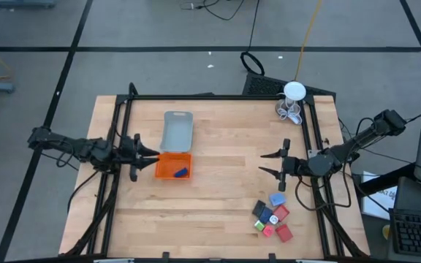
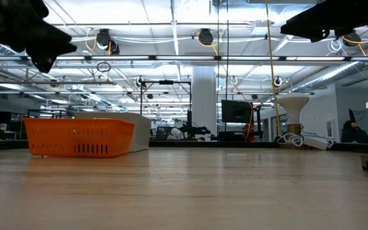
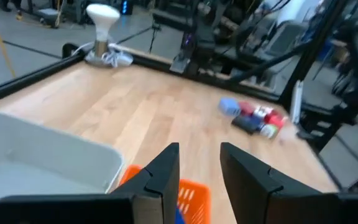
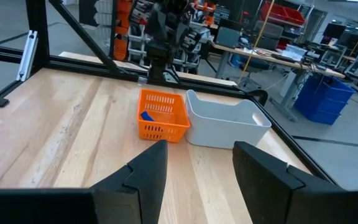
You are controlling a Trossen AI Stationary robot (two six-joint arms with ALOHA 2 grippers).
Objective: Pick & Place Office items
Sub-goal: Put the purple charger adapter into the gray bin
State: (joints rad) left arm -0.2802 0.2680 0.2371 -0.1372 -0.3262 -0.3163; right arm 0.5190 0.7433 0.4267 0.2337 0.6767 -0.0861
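Several small office items (image 1: 272,215) sit bunched on the bench (image 1: 218,190), near its front right corner. The right pincer (image 1: 266,164) is nearer, spread and empty, with the bunch just in front of it. The left pincer (image 1: 152,155), also spread, waits by the orange tray (image 1: 162,166).

No text, label, brand, number or sign can be read in any view, neither on the orange tray (image 1: 173,166), the grey tray (image 1: 177,131), the office items (image 1: 272,217), the tabletop (image 1: 225,183), nor in the room behind.
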